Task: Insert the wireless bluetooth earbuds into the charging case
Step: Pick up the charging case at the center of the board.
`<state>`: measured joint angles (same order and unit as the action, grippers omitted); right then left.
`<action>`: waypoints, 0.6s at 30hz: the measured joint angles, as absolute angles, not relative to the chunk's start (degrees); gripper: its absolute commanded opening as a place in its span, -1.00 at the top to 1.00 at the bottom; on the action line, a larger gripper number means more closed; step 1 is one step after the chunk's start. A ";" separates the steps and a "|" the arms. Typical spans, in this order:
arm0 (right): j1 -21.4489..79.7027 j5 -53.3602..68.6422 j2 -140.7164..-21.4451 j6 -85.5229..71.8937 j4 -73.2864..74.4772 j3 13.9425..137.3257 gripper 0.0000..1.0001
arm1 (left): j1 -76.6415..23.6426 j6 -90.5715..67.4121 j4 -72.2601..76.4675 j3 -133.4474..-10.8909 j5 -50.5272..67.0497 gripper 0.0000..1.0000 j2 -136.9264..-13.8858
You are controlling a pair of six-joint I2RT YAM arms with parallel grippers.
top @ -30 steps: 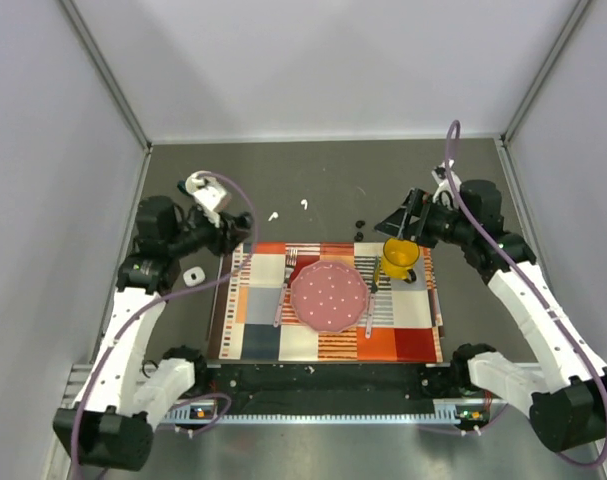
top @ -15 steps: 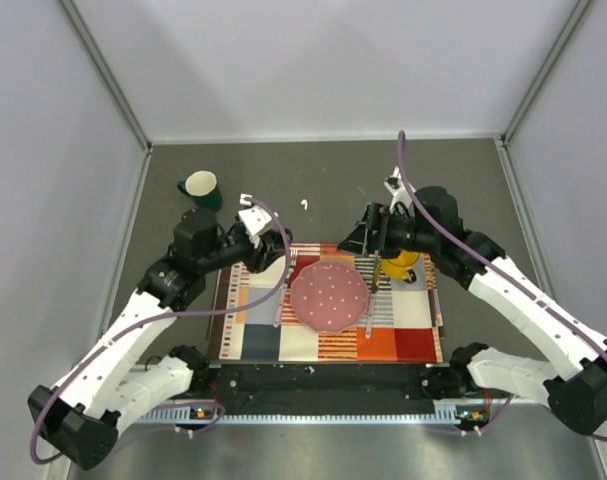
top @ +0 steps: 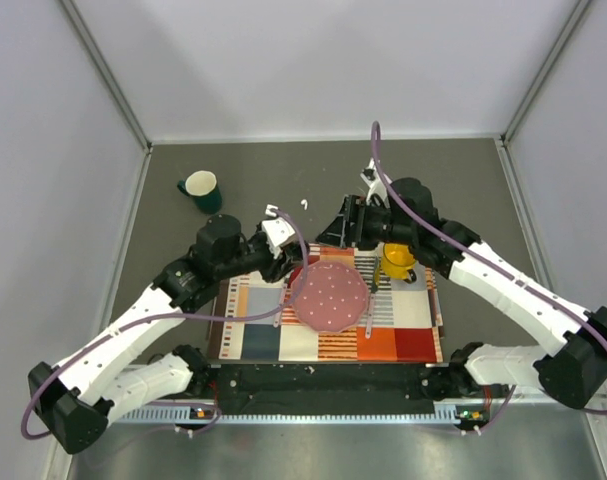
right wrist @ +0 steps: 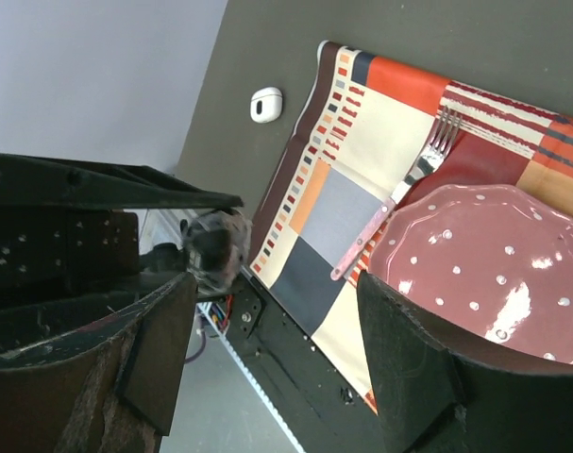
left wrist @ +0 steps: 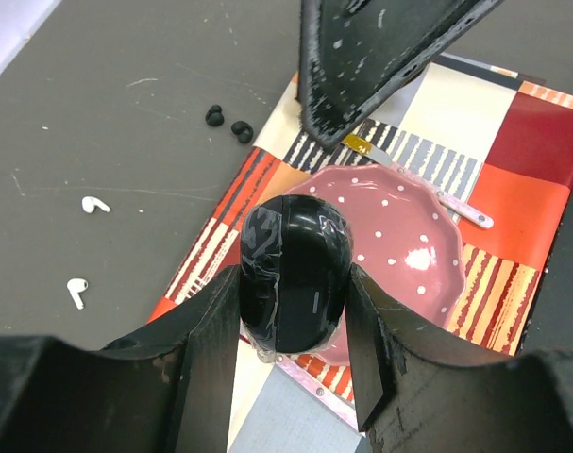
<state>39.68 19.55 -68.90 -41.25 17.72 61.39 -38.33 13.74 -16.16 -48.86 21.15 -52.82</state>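
Two tiny white earbuds (left wrist: 94, 204) (left wrist: 75, 293) lie on the dark table behind the mat; one shows in the top view (top: 304, 203). The white charging case (right wrist: 265, 104) lies on the table beyond the mat's corner; the left arm hides it in the top view. My left gripper (left wrist: 294, 283) (top: 286, 255) is shut on a small black oval object (left wrist: 294, 274) above the mat's edge by the plate. My right gripper (right wrist: 277, 359) (top: 335, 225) is open and empty, hovering just beyond the left one, jaws wide apart.
A striped placemat (top: 253, 340) holds a pink dotted plate (top: 328, 295), a fork (top: 281, 300), a knife (top: 369, 318) and a yellow mug (top: 398, 258). A green mug (top: 201, 190) stands at the back left. Two small black bits (left wrist: 227, 123) lie near the mat.
Both arms have swung in toward the middle. The left gripper moved right from the green mug to the mat's back edge; the right gripper moved left past the yellow mug.
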 measured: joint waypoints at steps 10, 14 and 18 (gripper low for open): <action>42.02 21.28 -72.84 -41.12 15.81 63.88 -0.28 | -42.13 14.33 -16.10 -48.93 17.58 0.92 -56.66; 42.39 21.98 -74.11 -40.95 15.94 64.07 -0.19 | -42.74 14.70 -16.12 -49.36 16.75 0.92 -57.06; 42.65 22.41 -75.07 -40.75 16.08 64.18 -0.14 | -43.03 14.72 -15.94 -50.11 16.62 0.91 -57.28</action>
